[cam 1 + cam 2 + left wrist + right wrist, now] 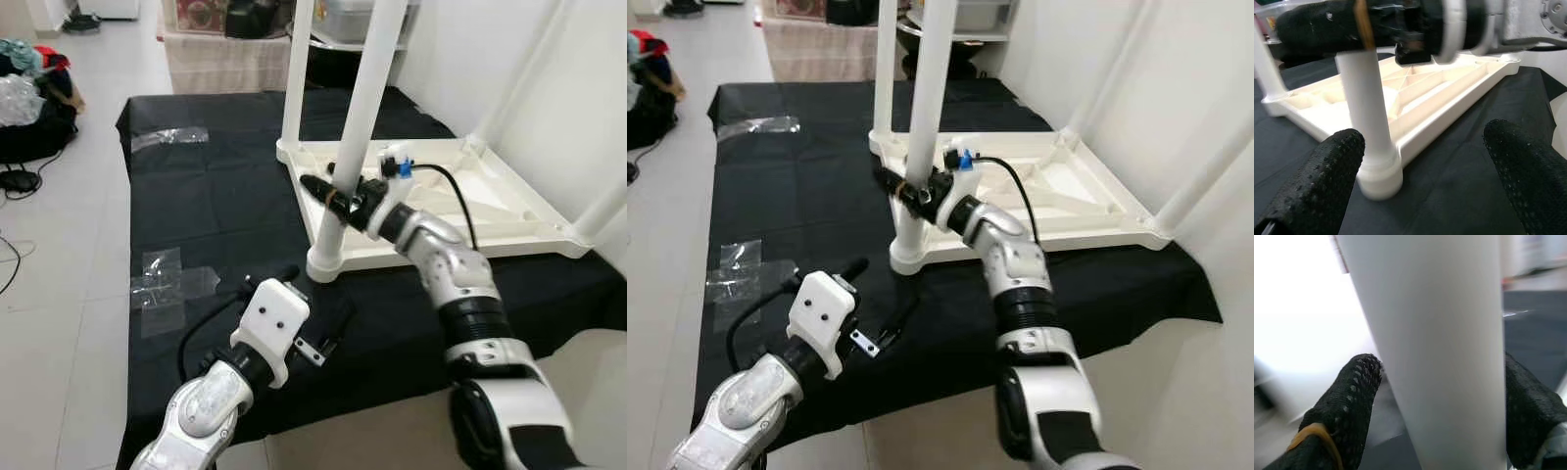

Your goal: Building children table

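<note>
A white children's table lies upside down on a black cloth, its tabletop point(490, 211) flat and its legs pointing up. My right gripper point(338, 191) is open around the near left leg point(358, 127), a little above the socket at the tabletop's corner. In the right wrist view the leg point(1440, 342) sits between the open black fingers point(1352, 396). My left gripper point(313, 299) is open, low over the cloth just in front of that corner. The left wrist view has its fingers point(1317, 181) wide apart, facing the leg's base point(1376, 171).
Another leg point(297, 69) stands at the tabletop's back left corner, and one more point(607, 206) leans at the right by the white wall. Clear plastic wrappers point(167, 279) lie on the cloth's left side. Clothes and bags point(29, 98) lie on the floor at far left.
</note>
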{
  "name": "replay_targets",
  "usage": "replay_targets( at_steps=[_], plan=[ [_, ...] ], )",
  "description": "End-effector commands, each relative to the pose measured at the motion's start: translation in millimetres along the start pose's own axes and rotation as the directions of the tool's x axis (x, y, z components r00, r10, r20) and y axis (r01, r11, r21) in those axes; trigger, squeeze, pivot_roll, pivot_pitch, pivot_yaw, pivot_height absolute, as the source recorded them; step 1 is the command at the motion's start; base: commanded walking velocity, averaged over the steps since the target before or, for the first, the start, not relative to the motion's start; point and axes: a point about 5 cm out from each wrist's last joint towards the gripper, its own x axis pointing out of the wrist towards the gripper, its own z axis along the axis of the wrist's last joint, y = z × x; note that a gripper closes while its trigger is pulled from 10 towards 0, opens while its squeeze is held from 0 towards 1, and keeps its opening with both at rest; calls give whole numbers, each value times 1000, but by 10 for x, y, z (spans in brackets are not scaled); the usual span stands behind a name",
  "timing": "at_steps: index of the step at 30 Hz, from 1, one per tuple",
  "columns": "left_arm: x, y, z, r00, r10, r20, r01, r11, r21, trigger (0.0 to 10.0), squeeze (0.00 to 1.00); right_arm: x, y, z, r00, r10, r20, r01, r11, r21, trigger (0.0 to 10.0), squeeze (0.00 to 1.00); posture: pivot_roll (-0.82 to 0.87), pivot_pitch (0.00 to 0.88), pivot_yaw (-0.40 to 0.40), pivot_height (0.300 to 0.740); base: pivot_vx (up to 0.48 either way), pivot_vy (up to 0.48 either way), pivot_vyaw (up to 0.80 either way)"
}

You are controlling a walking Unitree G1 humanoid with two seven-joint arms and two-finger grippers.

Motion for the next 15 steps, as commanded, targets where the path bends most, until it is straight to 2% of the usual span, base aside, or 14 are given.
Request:
replay_targets(
  at_steps=[1,2,4,8,9,10,13,14,15],
  plan=[
    [-4,-13,-20,1000,-6,-10,6,1000,3,10000,0,77,123,-53,990,139,-18,-138,990,32,10000,0,87,38,-121,740,0,0,0],
    [-2,-18,-18,1000,-8,-9,8,1000,3,10000,0,104,147,-66,983,184,-24,-183,982,41,10000,0,87,38,-121,740,0,0,0],
    [0,-22,-16,1000,-8,-8,8,1000,2,10000,0,156,146,-92,981,193,-31,-191,981,37,10000,0,90,37,-120,740,0,0,0],
    [5,-28,-10,1000,-9,-6,9,1000,1,10000,0,267,120,-156,987,152,-51,-152,988,-1,10000,0,93,38,-123,740,0,0,0],
    [4,-30,-9,1000,-9,-6,9,1000,1,10000,0,312,84,-156,993,107,-39,-108,994,-9,0,0,96,41,-126,740,0,0,0],
    [2,-31,-7,1000,-7,-7,7,1000,2,10000,0,347,50,-134,998,57,-15,-57,998,-19,0,0,97,43,-127,740,0,0,0],
    [0,-32,-6,1000,-6,-8,6,1000,2,10000,0,353,27,-99,1000,28,10,-28,999,-20,0,0,97,43,-127,740,0,0,0],
    [-6,-30,-6,1000,-3,-10,3,1000,2,10000,0,359,-28,-75,998,-59,21,59,998,-28,0,0,98,44,-128,740,0,0,0],
    [-6,-30,-6,1000,-3,-10,3,1000,2,10000,0,359,-28,-75,998,-59,21,59,998,-28,0,0,98,44,-128,740,0,0,0]
  ],
)
